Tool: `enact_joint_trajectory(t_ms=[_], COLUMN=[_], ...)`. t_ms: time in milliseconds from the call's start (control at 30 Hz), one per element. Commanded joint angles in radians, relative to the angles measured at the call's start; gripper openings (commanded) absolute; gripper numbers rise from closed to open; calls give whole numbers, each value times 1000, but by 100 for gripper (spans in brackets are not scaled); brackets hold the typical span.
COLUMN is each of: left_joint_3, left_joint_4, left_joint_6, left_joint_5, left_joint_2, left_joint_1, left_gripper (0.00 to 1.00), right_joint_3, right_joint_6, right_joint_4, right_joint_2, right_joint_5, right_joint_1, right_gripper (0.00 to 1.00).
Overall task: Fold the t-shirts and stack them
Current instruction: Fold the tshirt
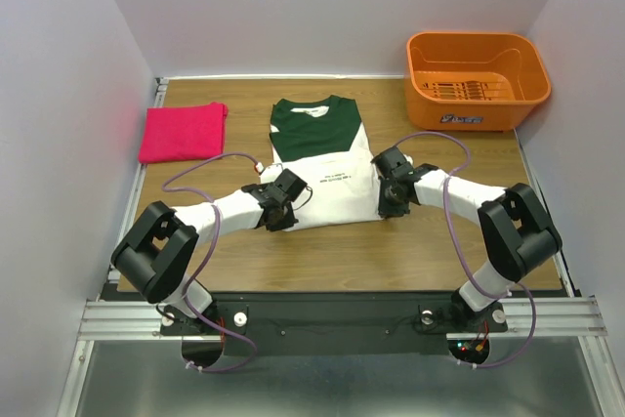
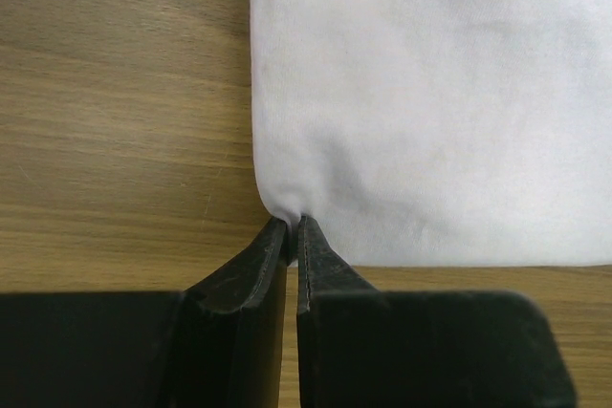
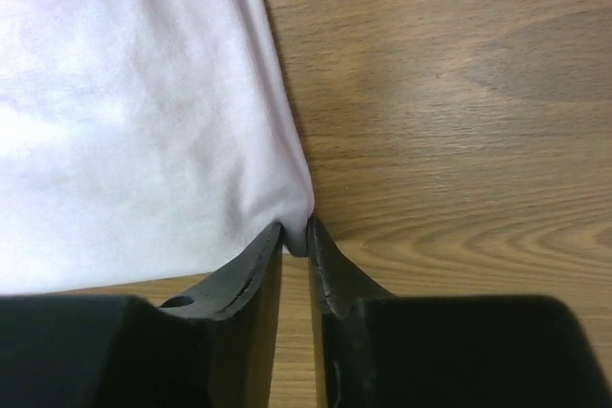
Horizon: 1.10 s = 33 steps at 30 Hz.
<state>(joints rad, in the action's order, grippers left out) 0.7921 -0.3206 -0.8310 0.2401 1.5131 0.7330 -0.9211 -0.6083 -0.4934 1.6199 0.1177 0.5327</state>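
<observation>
table (image 1: 293, 261): wood-grain top, fills the middle of the frame | walls: plain white panels, left wall (image 1: 59, 95), back wall (image 1: 322, 7) across the top, right wall (image 1: 586, 46), so it's boxed in on three sides | bottom of frame: silver slotted rail (image 1: 127, 317) along the near edge, dull grey floor (image 1: 342, 388) below | light: soft and even, only faint shadows

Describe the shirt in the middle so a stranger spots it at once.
On the wooden table, left of the orange basket, a shirt lies flat at the centre. It is white with a dark green top; the other shirt, folded at far left, is plain pink.
</observation>
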Motion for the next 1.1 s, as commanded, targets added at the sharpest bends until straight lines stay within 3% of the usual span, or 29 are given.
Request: enact_joint_trajectory(t_ms=[0, 133, 467, 667, 833, 1067], left_joint_3=[-57, -57, -120, -139, -136, 43], left_joint_4=[-63, -81, -123, -164, -210, -342], left_joint_6=[10, 23, 44, -37, -112, -145], left_joint_5=[-42, -53, -156, -211, -229, -26], left_joint_2=[15, 10, -148, -246, -330, -424], left_joint_1=[9, 9, 31, 138, 192, 174], left_gripper=[0, 0, 0, 0, 0, 0], right_joint_3=[53, 68, 142, 212, 183, -53], right_joint_6=[-22, -1, 61, 70, 56, 68], right_joint_4=[19, 13, -103, -212, -319, -395], right_joint_2=[51, 5, -161, -322, -420, -411], right_joint_5=[11, -9, -113, -219, -211, -78], right_joint_1=[20, 18, 21, 23, 23, 23], right_gripper=[15, 1, 1, 1, 1, 1])
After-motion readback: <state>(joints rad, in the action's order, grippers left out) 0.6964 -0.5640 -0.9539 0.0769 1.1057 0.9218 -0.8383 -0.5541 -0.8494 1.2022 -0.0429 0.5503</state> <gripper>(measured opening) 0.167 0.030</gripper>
